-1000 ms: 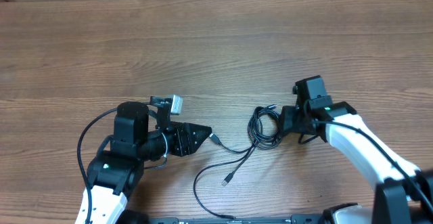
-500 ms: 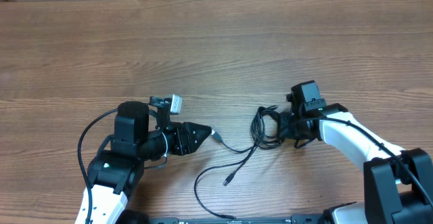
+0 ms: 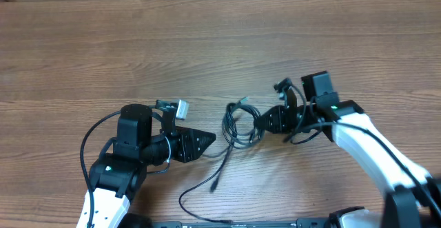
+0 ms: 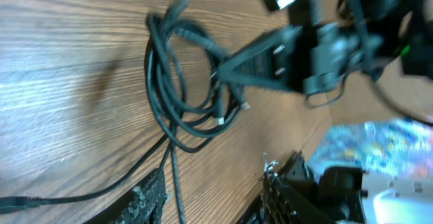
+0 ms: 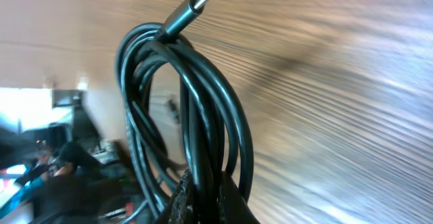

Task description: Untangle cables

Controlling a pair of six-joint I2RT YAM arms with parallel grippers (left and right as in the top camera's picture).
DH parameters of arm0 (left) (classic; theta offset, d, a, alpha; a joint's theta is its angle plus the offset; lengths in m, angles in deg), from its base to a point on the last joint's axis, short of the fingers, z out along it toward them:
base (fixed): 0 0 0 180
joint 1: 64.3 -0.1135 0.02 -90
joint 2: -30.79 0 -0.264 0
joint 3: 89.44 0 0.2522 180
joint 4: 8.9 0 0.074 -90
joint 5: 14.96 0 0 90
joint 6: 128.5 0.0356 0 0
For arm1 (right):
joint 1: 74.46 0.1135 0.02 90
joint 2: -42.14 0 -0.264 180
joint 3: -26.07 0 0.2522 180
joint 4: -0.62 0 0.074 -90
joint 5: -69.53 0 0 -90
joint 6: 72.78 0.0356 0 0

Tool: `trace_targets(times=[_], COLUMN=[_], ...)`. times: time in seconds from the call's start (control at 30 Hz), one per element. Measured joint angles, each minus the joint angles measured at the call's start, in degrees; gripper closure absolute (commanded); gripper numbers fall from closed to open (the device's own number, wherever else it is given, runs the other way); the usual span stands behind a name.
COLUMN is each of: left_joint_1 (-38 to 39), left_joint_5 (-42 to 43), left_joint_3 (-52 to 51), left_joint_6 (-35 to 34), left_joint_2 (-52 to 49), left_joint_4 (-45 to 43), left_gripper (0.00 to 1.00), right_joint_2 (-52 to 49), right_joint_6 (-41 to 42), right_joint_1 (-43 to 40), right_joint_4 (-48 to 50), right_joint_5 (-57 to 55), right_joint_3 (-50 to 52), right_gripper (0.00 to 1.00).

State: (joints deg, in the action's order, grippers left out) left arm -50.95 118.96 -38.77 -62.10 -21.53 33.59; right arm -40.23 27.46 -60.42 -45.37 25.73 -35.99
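**Inspection: right gripper clamped on cable bundle, left gripper standing open**

You have the right gripper (image 3: 262, 121) closed tight on the cables (image 5: 203, 149). Its wrist view shows the fingertips pinching several black strands together at the near edge of the coil. The rest of the coil loops away, straight out ahead of the fingers. At the far end of the loop from the grip, one metal-tipped plug (image 5: 193, 4) sticks out clear of the coil.

Your left gripper (image 3: 207, 140) points toward the right one, and the coil lies between the two tips. The coil sits just ahead of the left tips and is not held by them. In the left wrist view the two fingers stand apart, and one loose strand runs across the table (image 3: 207, 42) through the gap between them. You cannot tell from either view whether that strand touches a finger.

Three tails leave the coil on the side nearest the left gripper. One ends in a small plug end (image 3: 213, 187) below and just beside the left fingertips. Another curls further back beneath that arm toward the near table edge.

The strands in the coil overlap, and you cannot count separate cords.
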Motion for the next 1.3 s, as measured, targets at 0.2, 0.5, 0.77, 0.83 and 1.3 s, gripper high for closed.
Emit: trace_targets(times=[0.2, 0.5, 0.77, 0.83, 1.3], left_joint_1=[0.0, 0.0, 0.0, 0.0, 0.0], left_joint_5=[2.3, 5.8, 9.5, 10.8, 7.2], left_joint_3=[0.0, 0.0, 0.0, 0.0, 0.0], left_joint_6=[4.3, 6.7, 7.3, 7.3, -1.8], left_joint_2=[0.0, 0.0, 0.0, 0.0, 0.0], left_joint_4=[0.0, -1.3, -3.5, -4.6, -5.5], left_gripper=[0.54, 0.6, 0.57, 0.55, 0.55], right_joint_2=[11.8, 20.4, 20.4, 20.4, 20.4], right_joint_6=[-0.4, -0.3, -0.2, -0.1, 0.0], right_joint_1=[0.0, 0.0, 0.2, 0.2, 1.4], right_joint_4=[-2.1, -4.7, -6.4, -7.7, -6.3], right_joint_5=[3.8, 5.0, 3.2, 1.8, 1.1], right_joint_3=[-0.2, -0.2, -0.2, -0.2, -0.2], right_gripper=[0.96, 0.96, 0.96, 0.96, 0.96])
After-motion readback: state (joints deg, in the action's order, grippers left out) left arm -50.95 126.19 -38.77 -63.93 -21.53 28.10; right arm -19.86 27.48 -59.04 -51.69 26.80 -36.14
